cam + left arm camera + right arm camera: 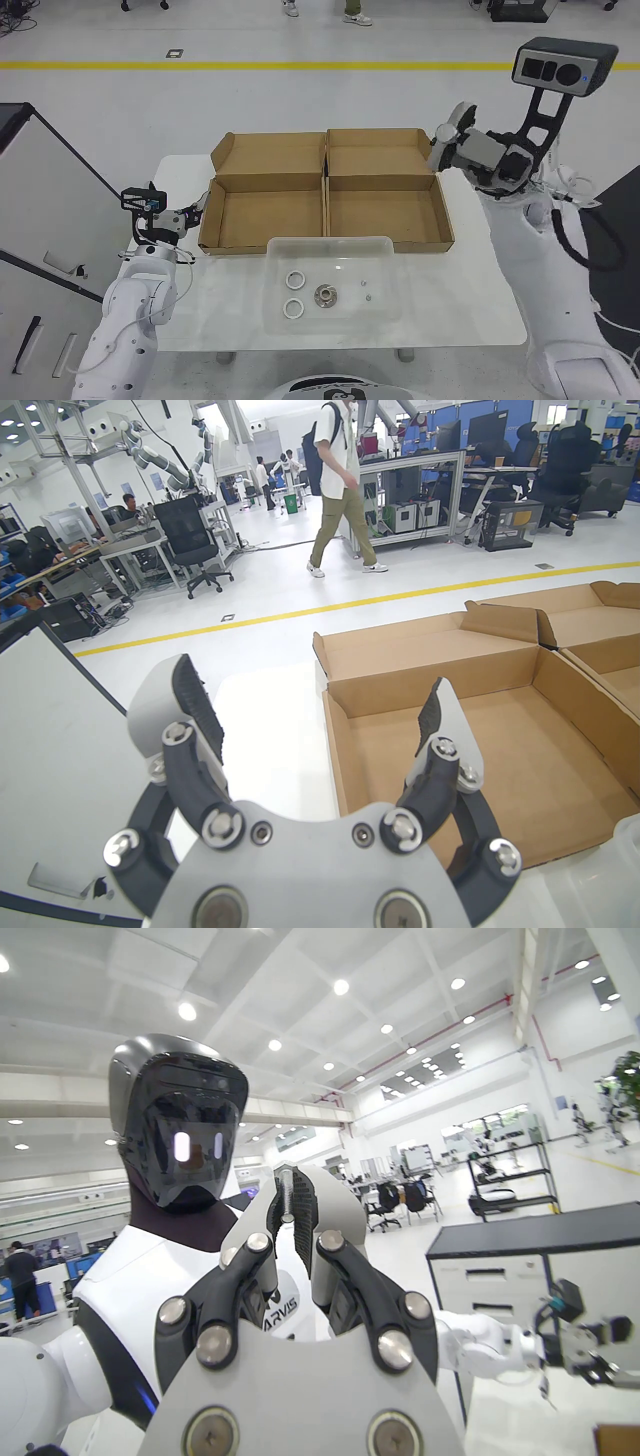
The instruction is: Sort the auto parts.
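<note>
A clear plastic tray (330, 244) at the table's front holds two white rings (295, 279), a round metal part (324, 294) and two small bits (363, 283). Behind it sit two open cardboard boxes, the left box (264, 216) and the right box (386, 214). My left gripper (197, 207) (320, 700) hangs open and holds nothing, just off the left box's outer wall (334, 750). My right gripper (447, 135) (290, 1198) is raised beyond the right box's far right corner, turned upward and shut on a threaded metal bolt (286, 1195).
The white table (470, 300) has bare surface right of the tray and at its left end. A grey cabinet (60, 195) stands close to the table's left side. A black camera bracket (560, 70) rises from my right wrist.
</note>
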`<action>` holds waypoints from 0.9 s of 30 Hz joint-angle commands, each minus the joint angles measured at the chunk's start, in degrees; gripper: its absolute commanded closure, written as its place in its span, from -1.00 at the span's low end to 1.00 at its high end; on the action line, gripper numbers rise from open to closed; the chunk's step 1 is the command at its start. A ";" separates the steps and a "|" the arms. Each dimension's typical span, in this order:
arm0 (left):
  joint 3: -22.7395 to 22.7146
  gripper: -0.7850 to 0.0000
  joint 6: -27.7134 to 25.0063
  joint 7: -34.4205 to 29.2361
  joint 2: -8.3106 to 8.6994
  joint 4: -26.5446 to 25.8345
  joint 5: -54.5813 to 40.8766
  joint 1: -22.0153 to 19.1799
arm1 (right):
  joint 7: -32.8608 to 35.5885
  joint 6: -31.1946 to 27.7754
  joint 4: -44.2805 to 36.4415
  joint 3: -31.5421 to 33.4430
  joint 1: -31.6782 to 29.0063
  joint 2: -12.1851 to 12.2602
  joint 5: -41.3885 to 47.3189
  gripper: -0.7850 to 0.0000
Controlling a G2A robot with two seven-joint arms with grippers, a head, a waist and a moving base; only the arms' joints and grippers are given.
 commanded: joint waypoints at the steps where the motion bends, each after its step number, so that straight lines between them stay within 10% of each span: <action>1: 0.00 -1.00 0.00 0.00 0.00 0.00 0.00 0.00 | 3.33 2.71 0.33 4.64 -0.24 0.79 -4.38 1.00; 13: 0.00 -1.00 0.00 0.00 0.00 0.00 0.00 0.00 | 19.66 13.54 1.41 16.08 5.23 4.45 -26.63 1.00; 27: 0.00 -1.00 0.00 0.00 0.00 0.00 0.00 0.00 | 25.10 12.65 11.53 -4.62 24.60 7.19 -55.68 1.00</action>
